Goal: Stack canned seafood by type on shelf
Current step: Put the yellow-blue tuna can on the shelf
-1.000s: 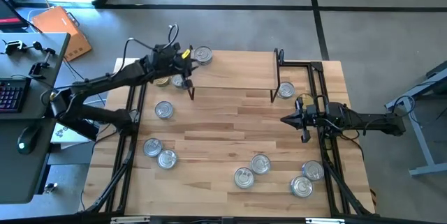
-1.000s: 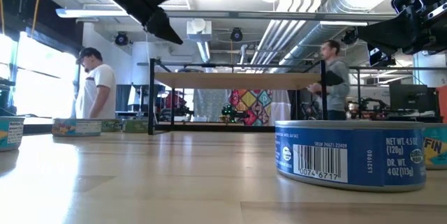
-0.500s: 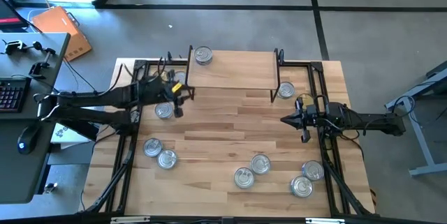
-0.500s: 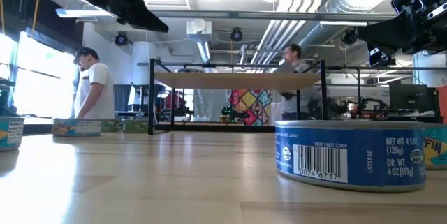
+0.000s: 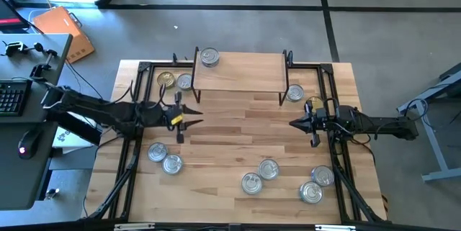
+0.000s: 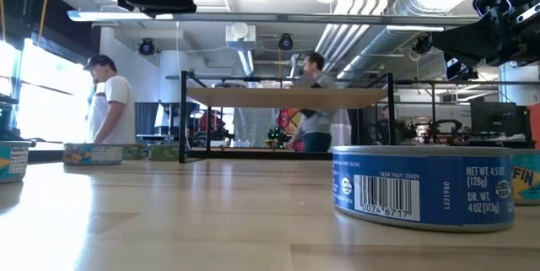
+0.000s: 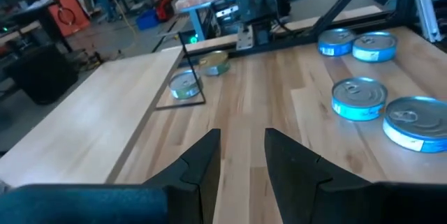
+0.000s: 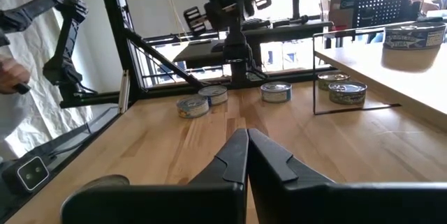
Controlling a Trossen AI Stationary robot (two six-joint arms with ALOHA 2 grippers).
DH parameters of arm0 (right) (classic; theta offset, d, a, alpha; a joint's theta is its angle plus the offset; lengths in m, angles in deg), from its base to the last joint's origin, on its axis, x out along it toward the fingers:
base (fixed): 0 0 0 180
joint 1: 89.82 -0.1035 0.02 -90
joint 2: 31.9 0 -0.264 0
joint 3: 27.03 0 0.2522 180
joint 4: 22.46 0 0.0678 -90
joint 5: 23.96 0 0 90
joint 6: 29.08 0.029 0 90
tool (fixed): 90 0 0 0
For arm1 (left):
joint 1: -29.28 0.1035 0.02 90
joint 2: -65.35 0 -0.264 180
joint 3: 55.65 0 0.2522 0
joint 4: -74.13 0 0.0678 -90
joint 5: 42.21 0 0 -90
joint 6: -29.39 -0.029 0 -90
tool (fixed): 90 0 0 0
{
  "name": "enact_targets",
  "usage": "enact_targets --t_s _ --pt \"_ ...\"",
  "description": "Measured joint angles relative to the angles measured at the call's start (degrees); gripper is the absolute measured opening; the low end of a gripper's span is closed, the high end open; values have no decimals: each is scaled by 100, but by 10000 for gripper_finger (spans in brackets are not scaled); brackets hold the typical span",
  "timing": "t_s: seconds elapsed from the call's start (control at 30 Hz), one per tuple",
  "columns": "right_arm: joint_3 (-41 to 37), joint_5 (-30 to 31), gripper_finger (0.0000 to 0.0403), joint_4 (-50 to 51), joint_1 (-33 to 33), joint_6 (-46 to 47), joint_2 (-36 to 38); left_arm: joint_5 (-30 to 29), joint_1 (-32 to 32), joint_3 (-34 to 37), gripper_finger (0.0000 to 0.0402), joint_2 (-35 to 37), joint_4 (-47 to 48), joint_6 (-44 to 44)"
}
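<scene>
Left gripper (image 5: 189,118), fingers parted and empty, hovers just in front of the shelf (image 5: 241,80), which carries one tin (image 5: 209,57) at its far-left corner, its underside partly hidden, while right gripper (image 5: 294,124) waits pinched shut near the shelf's right legs.

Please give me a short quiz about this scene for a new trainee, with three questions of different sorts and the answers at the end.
1. True or false: three tins lie on the shelf.
2. The fingers of the right gripper are: A) open, B) shut with nothing between them, C) shut on a tin.
3. What is between the fingers of the left gripper?

Key
1. False: only one tin lies there, at the far left corner in the high view.
2. B.
3. Nothing; the fingers stand apart over bare table.
</scene>
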Motion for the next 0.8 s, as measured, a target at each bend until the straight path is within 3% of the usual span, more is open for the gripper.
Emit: enact_targets --t_s 0.23,0.37,0.57,0.7,0.8 --pt "1 153 0 -389 0 -341 0 -446 -339 188 106 -4 -73 -4" --pt "7 85 0 -1157 -15 733 -6 -532 -385 292 106 -2 -123 4" --pt "3 -799 0 -2406 -221 1286 -241 -535 -386 298 106 -2 -119 93" --pt "3 -506 0 -3392 -841 731 -943 -535 -384 299 106 -2 -119 93" --pt "1 73 0 -4012 -1356 272 -1700 -535 -384 299 106 -2 -119 97"
